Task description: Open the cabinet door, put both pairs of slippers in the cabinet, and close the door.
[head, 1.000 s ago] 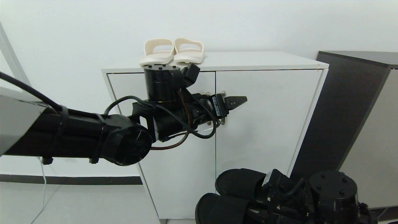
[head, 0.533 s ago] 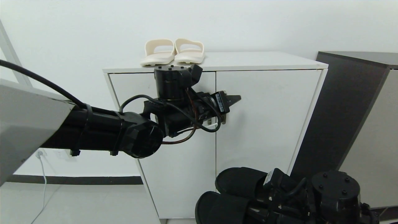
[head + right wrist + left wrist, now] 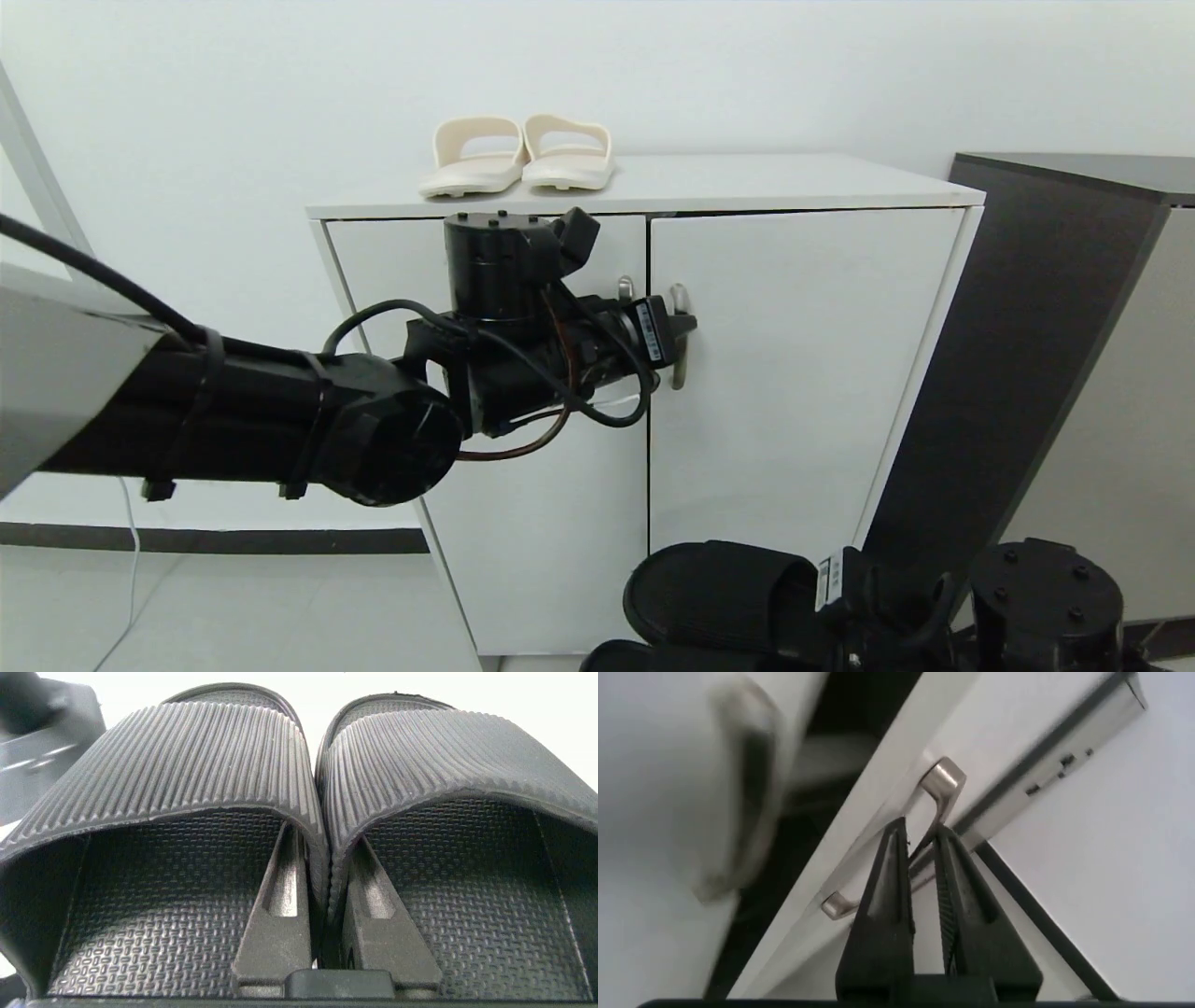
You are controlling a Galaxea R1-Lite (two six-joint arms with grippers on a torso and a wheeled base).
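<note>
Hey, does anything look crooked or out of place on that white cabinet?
Only the right door: it stands slightly ajar, a dark gap along its top edge, while the left door sits flush. The left gripper is shut on its handle, so that fits opening it. The cream slippers sit neatly on top.

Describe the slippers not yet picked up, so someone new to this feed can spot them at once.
Find the white cabinet against the wall. On its top, above the left door, a pair of slippers sits side by side with the heels at the front edge. They are cream and smooth, unlike the black ribbed pair pinched in the right gripper low in front of the cabinet.
</note>
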